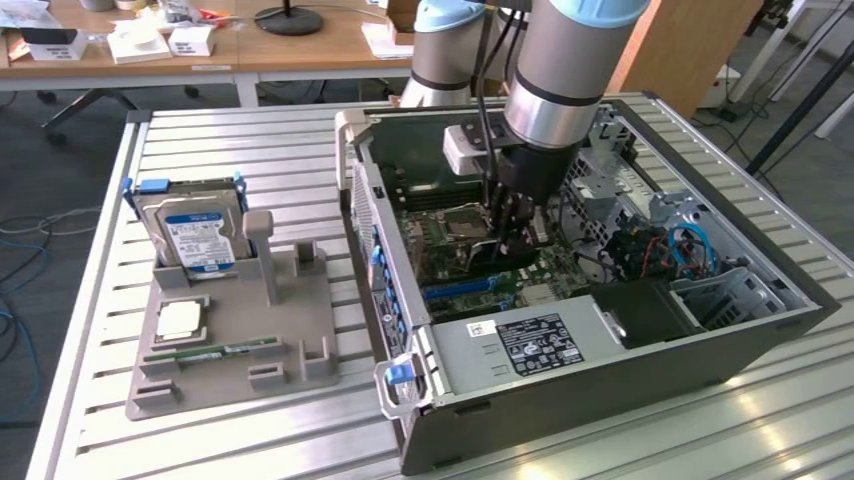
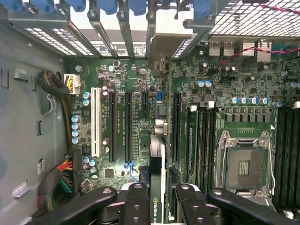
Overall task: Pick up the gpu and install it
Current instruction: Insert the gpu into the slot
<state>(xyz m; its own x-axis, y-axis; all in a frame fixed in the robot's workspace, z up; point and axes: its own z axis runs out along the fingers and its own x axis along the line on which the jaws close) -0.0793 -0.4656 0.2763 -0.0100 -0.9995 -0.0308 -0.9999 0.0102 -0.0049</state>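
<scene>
Wrist view looks down past the gripper, whose two fingers pinch the gpu edge-on inside the case; the pick-up is therefore done. The install, by my reading, is not: the gpu hangs over the motherboard on the case floor, between long black expansion slots that run parallel to it; how near its lower edge is to a slot, and whether it lines up with one, I cannot tell.

Close round the gpu, toward the case wall, sit blue capacitors, a white slot and a cable bundle; on the other side lie the memory slots and the bare processor socket; none of these appears to touch the gpu. Farther off, at the case's rear wall, blue latches line the bracket openings. Outside the case, just beside it, a grey tray carries the hard drive, a memory stick and a processor chip.
</scene>
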